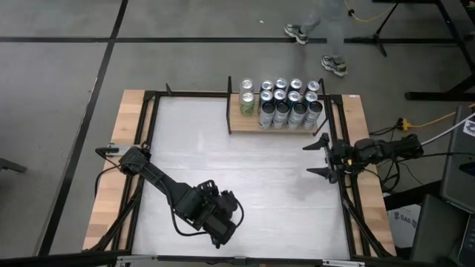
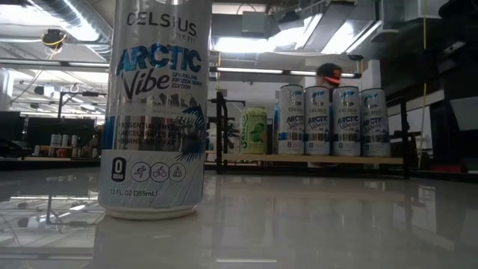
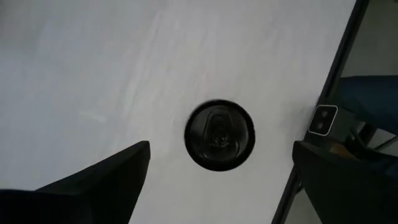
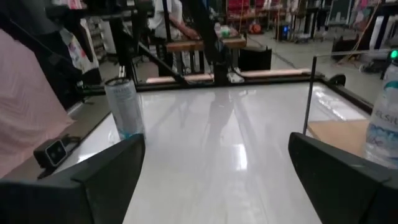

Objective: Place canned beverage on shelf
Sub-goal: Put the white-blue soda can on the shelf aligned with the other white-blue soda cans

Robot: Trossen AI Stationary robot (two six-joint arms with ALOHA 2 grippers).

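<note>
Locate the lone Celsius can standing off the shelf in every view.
High view: not visible, probably hidden under the left arm.
Low view: lone can, large, left foreground.
Left wrist view: its dark top, centre.
Right wrist view: left of centre.
Shared landmark: shelf, absent from left wrist.

Cans [image 1: 286, 104] on shelf [image 1: 248, 116]

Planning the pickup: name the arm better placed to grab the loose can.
Left. Its open gripper hangs directly above the loose can; the right gripper waits at the table's right edge.
</note>
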